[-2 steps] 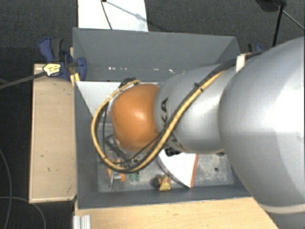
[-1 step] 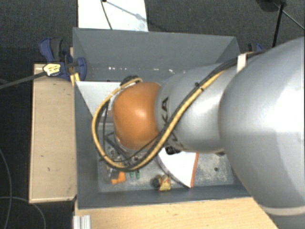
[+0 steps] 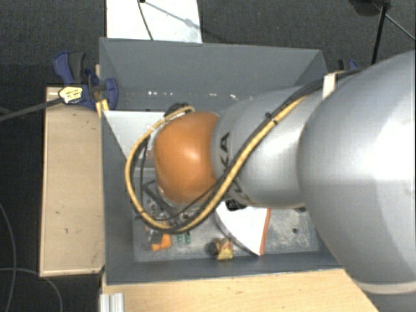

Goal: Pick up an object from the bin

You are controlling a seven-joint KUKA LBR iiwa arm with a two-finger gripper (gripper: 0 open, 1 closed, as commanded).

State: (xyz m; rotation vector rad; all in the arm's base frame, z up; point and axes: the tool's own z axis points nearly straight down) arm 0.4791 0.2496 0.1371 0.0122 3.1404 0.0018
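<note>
Bits lie on the bin's (image 3: pixel 214 268) floor in front of the orange cover (image 3: pixel 185 155): a small orange piece (image 3: pixel 158 242), a green piece (image 3: pixel 185 238), a yellow lump (image 3: pixel 221 247) and a white round thing (image 3: pixel 244 229) with a red edge. The pincer (image 3: pixel 161 212) sits under the cover, just behind the small orange piece. Clenched or released, I cannot tell.

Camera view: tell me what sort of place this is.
Probably a robot lab's bin-picking cell. A big silver arm with an orange wrist cover reaches into a grey metal bin. Small loose things, such as a white card and a yellow bit, lie on its floor. Dark carpet surrounds it.
</note>
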